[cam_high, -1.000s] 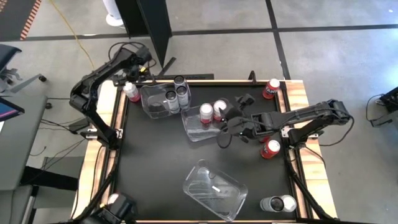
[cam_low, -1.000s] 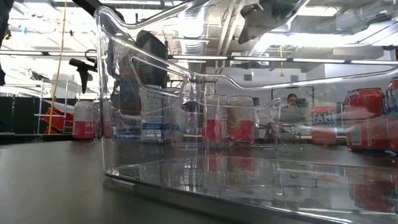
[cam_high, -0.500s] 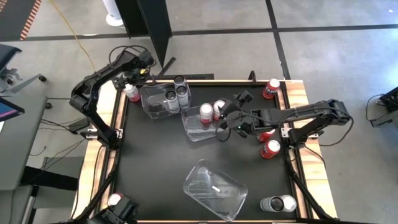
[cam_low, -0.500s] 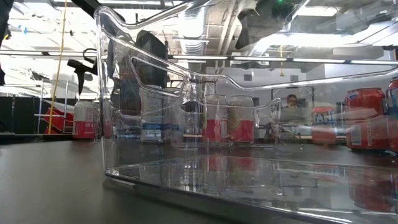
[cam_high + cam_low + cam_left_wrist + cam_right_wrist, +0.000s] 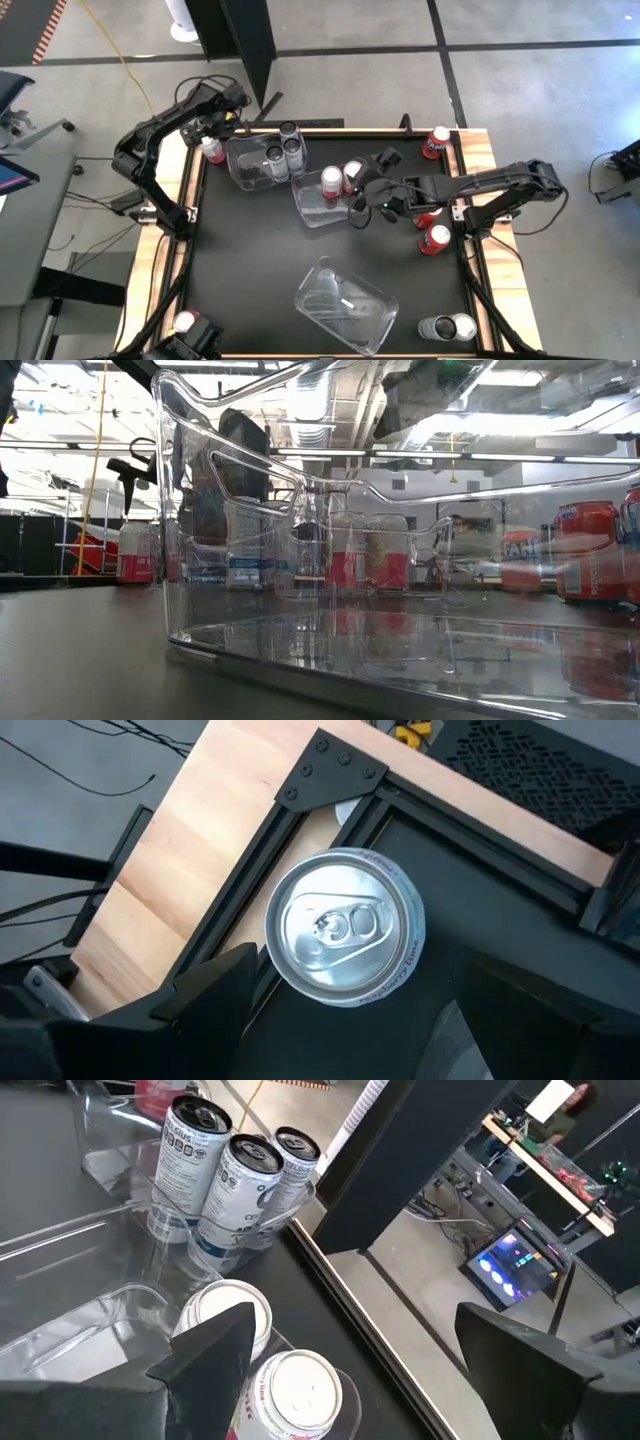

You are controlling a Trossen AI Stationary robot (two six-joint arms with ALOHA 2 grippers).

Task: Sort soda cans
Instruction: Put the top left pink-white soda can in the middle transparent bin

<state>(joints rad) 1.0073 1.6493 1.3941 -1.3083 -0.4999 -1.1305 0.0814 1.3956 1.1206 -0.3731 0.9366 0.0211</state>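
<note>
Left gripper (image 5: pixel 214 133) wide open, holding nothing, above red can (image 5: pixel 211 150) at table's (image 5: pixel 250 260) far-left corner. Right gripper (image 5: pixel 366 187) wide open, empty, over 2 red cans (image 5: pixel 340 180) in middle bin (image 5: pixel 315 208). 3 grey cans (image 5: pixel 283 150) in far bin (image 5: pixel 245 165).

Three clear plastic bins (image 5: pixel 345 305) sit on the black table (image 5: pixel 245 260): two toward its far edge, one near its front edge.
</note>
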